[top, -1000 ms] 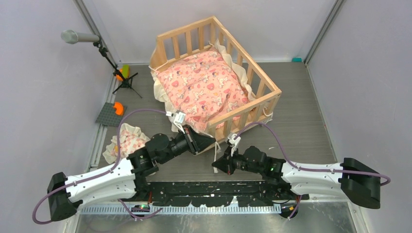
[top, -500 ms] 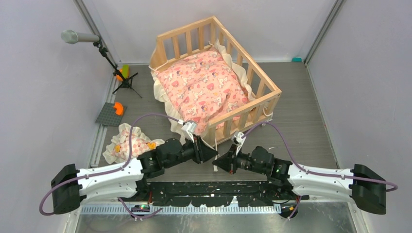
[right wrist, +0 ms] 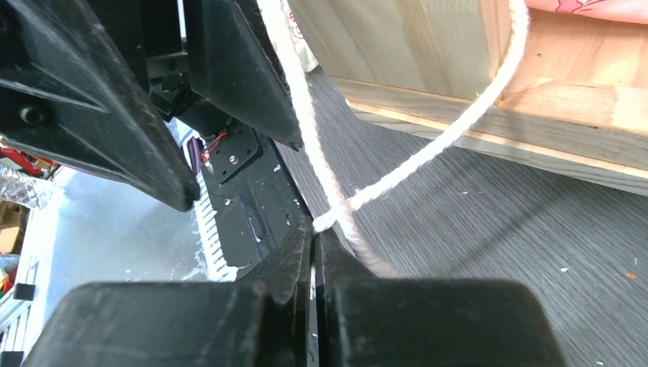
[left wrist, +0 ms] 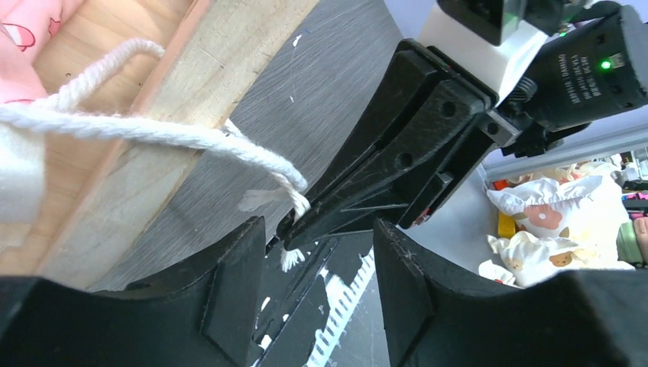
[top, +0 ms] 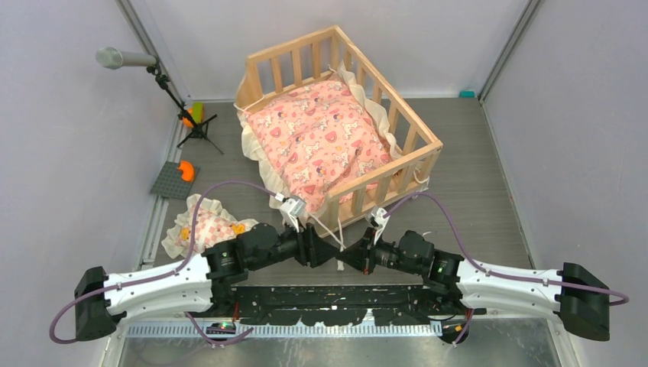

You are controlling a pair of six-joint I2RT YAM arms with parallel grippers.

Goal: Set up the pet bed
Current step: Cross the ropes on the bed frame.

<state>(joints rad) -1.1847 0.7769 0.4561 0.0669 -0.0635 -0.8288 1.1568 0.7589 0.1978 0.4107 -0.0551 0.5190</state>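
I've got the bed (top: 384, 173) at upper centre of the top view, with the cushion (top: 317, 138) inside. At lower centre, just below its near corner, my two tools meet tip to tip. My left tool (left wrist: 315, 245) is spread. My right tool (right wrist: 313, 243) is pressed together, pinching the white cord (right wrist: 413, 157) looped round the bed's wood.

Overhead view looking down, wrist views close (facing each other), sharing pet bed (left wrist: 191, 61), cord (left wrist: 153, 131).
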